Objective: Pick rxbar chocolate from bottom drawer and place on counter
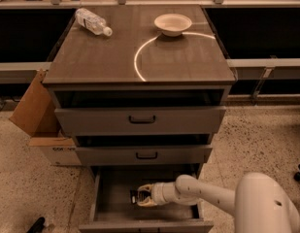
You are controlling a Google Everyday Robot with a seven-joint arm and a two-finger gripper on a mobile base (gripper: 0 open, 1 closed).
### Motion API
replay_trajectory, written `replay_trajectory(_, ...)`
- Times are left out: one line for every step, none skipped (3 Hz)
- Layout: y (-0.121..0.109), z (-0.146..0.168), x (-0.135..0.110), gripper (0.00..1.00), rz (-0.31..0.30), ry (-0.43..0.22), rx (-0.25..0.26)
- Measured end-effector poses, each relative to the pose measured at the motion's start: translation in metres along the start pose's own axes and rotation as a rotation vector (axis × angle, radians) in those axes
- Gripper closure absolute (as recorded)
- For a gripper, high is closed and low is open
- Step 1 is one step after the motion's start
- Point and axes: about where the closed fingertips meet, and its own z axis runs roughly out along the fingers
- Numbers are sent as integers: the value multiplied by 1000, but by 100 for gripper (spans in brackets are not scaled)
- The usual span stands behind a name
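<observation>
1. Claw [140, 197] work sits low in the bottom drawer [115, 186], at the end of a pale arm [208, 195] reaching in from the lower right.
2. Its two yellowish fingers [145, 189] are parted only by the width of the rxbar chocolate [134, 196] and appear clamped on it, one above and one below as seen.
3. The rxbar chocolate shows as a small dark bar at the claw's tip, inside the bottom drawer, near the middle of the grey floor and toward the front.
4. The bottom drawer is pulled well out; the middle drawer [110, 155] and the top drawer [91, 120] above it stand slightly out, each with a black handle.
5. The table [101, 57], the cabinet's wood-grain top, carries a clear plastic bottle [92, 22] lying on its side at the back left and a pale bowl [173, 24] at the back right.
6. A bright curved light arc [137, 62] runs from beside the bowl toward the table's front.
7. An open cardboard box [35, 106] leans against the cabinet's left side.
8. The speckled floor [23, 188] spreads around the cabinet, and dark shelving runs behind it.
</observation>
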Motion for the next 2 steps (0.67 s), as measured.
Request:
replay_trajectory(7,-36,-19,100,-14,-41,30)
replay_trajectory(9,-95,-31,100,-29,-11,86)
